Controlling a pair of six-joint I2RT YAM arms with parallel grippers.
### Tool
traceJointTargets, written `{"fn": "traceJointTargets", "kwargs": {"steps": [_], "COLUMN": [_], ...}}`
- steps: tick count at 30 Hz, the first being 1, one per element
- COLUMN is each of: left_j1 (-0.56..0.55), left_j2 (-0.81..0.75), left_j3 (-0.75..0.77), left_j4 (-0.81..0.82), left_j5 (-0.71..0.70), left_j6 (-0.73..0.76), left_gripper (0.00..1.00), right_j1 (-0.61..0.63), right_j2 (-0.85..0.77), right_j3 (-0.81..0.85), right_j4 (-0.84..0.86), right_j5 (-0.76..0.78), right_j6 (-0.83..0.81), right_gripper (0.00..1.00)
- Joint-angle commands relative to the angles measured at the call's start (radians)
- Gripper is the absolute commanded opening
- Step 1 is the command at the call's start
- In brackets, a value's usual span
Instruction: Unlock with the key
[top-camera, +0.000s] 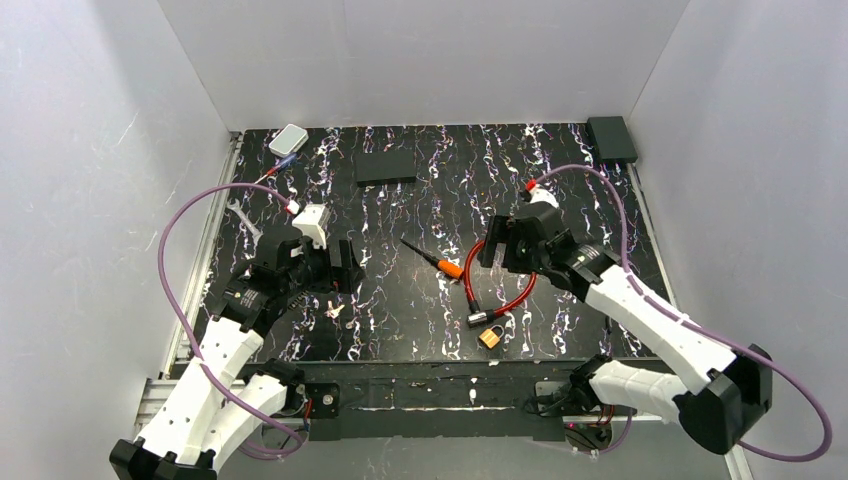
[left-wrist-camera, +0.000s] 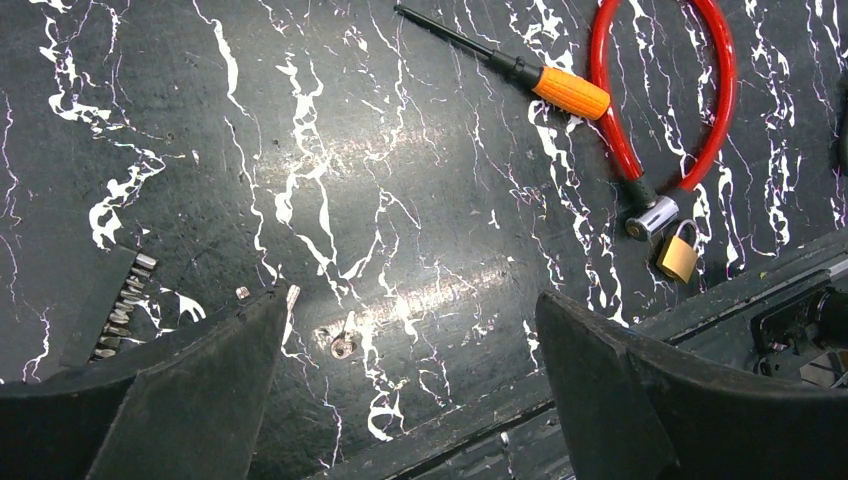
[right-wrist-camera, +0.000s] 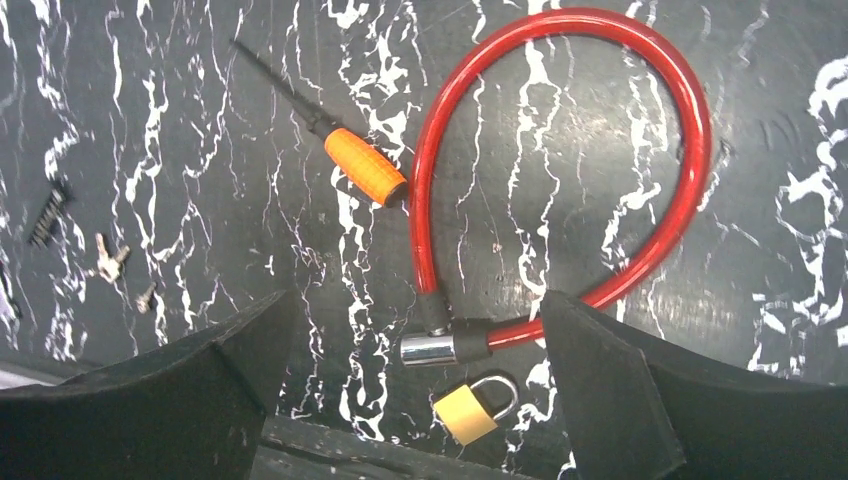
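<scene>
A small metal key (left-wrist-camera: 340, 345) lies flat on the black marbled table, low between my left gripper's (left-wrist-camera: 412, 300) open fingers, which hover over it without touching. The same key (top-camera: 335, 310) sits just in front of that gripper (top-camera: 345, 268) in the top view. Another small silver key (right-wrist-camera: 110, 262) lies close by. A brass padlock (right-wrist-camera: 465, 412) rests beside the chrome end of a red cable lock (right-wrist-camera: 690, 150), both under my open, empty right gripper (right-wrist-camera: 417, 297). An orange-handled tool (top-camera: 450, 268) with a thin black rod lies left of the cable loop.
A strip of screwdriver bits (left-wrist-camera: 120, 305) lies left of the left gripper. A white box (top-camera: 288, 140), a flat black block (top-camera: 386, 165) and a black box (top-camera: 611, 138) sit along the back. The table's front rail (top-camera: 430, 385) runs just in front of the padlock (top-camera: 490, 337).
</scene>
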Motion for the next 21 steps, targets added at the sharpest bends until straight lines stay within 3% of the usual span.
{"fn": "traceJointTargets", "kwargs": {"steps": [1, 7, 11, 17, 21], "left_j1": [-0.003, -0.004, -0.003, -0.003, -0.003], "left_j2": [-0.011, -0.011, -0.002, -0.008, -0.015], "left_j3": [0.037, 0.035, 0.038, 0.039, 0.042], "left_j4": [-0.013, -0.013, -0.025, -0.029, -0.044], "left_j5": [-0.013, -0.035, -0.062, -0.107, -0.135], "left_j6": [0.011, 0.009, 0.004, -0.002, -0.007], "left_gripper": [0.92, 0.91, 0.90, 0.88, 0.87], "right_j1": [0.059, 0.178, 0.325, 0.471, 0.543], "right_j2": [-0.095, -0.047, 0.024, 0.135, 0.228], "right_j3": [-0.032, -0.051, -0.019, -0.019, 0.048], "right_j4": [-0.099, -0.110, -0.194, -0.138, -0.313], "right_j5": [0.205, 0.215, 0.327, 0.343, 0.435], "right_j6": [0.206, 0.241, 0.330, 0.410, 0.551], "right_gripper": [1.00, 1.00, 1.00, 1.00, 1.00]}}
